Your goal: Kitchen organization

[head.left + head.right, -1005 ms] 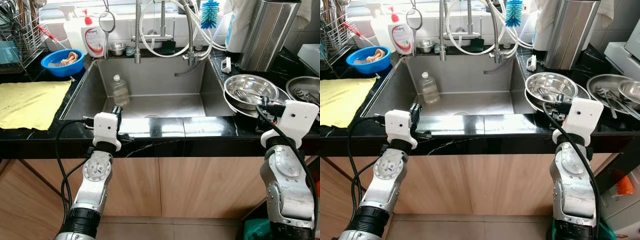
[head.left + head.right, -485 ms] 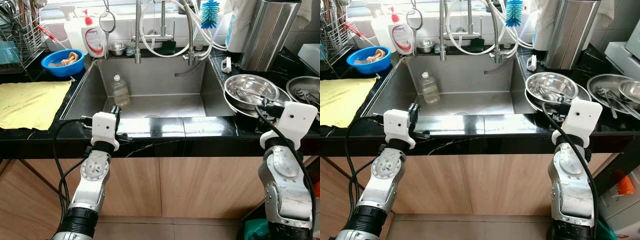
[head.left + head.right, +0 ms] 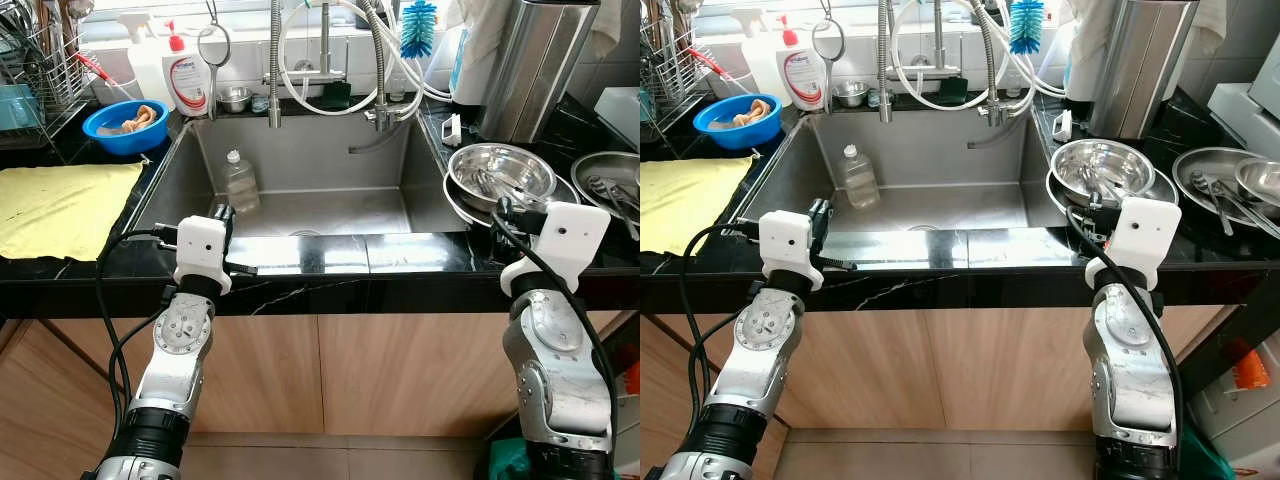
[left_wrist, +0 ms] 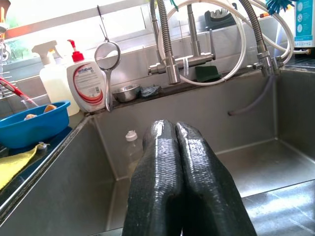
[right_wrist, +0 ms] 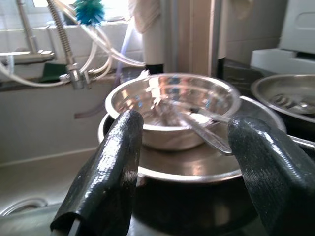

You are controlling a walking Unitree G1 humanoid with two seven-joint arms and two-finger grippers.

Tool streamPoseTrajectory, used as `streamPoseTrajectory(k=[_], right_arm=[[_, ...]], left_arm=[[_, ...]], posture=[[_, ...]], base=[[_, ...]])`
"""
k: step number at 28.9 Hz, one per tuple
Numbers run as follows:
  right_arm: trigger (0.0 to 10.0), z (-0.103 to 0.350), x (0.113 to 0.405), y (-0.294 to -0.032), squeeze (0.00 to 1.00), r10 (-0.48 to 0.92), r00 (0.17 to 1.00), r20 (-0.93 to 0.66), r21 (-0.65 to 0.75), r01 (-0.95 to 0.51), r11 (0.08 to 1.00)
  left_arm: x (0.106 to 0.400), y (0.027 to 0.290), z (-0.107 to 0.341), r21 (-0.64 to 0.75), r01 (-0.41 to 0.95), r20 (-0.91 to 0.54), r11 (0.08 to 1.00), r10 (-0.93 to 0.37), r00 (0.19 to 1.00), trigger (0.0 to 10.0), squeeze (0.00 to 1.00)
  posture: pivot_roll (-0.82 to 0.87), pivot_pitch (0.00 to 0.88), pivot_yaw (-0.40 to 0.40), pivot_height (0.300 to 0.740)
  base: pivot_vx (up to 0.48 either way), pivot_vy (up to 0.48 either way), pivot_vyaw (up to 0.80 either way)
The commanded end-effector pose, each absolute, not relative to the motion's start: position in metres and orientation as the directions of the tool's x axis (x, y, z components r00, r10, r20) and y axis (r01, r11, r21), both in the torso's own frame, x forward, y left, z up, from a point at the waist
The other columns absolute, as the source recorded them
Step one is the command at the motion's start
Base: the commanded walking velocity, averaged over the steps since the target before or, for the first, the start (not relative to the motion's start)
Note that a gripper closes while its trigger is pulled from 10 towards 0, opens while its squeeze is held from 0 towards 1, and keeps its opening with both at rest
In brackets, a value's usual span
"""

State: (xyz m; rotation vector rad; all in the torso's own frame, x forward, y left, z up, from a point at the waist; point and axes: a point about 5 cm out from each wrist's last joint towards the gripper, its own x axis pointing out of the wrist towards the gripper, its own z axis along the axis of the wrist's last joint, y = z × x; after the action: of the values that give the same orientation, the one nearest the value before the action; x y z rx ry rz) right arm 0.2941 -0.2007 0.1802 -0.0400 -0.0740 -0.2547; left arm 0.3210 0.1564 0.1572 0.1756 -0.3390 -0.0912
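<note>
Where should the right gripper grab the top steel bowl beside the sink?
Probably the near rim of the steel bowl, coming from the front: the open right gripper already faces it, and utensils crowd the middle and near right side.

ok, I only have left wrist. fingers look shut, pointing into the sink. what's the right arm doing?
Observer: The right gripper is open, aimed at a steel bowl on the counter right of the sink.
Operator: Anything in that bowl?
Observer: Yes, cutlery lies in it, and the bowl sits on a wider steel dish.
Operator: What's left of my blue bowl?
Observer: A yellow cloth spread on the counter in front of it, with a dish rack behind.
</note>
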Motion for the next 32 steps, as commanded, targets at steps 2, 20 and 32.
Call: streamPoseTrajectory(k=[2, 20, 32], right_arm=[[10.0, 0.184, 0.298, -0.193, 0.00, -0.209, 0.974, 0.093, -0.045, 0.214, 0.976], [10.0, 0.191, 0.296, -0.205, 0.00, -0.232, 0.963, 0.139, -0.071, 0.243, 0.967], [10.0, 0.189, 0.294, -0.210, 0.00, -0.222, 0.967, 0.124, -0.114, 0.236, 0.965]], left_arm=[[0.322, 0.160, 0.162, 0.193, 0.049, 0.337, 0.980, -0.113, 0.935, 10.0, 0.00], [0.323, 0.163, 0.161, 0.192, 0.040, 0.327, 0.981, -0.103, 0.940, 10.0, 0.00], [0.322, 0.163, 0.158, 0.190, 0.046, 0.315, 0.981, -0.105, 0.943, 10.0, 0.00]], posture=[[-0.25, 0.000, 0.057, 0.731], [-0.25, 0.000, 0.059, 0.731], [-0.26, 0.000, 0.065, 0.731]], base=[[0.000, 0.000, 0.00], [0.000, 0.000, 0.00], [0.000, 0.000, 0.00]])
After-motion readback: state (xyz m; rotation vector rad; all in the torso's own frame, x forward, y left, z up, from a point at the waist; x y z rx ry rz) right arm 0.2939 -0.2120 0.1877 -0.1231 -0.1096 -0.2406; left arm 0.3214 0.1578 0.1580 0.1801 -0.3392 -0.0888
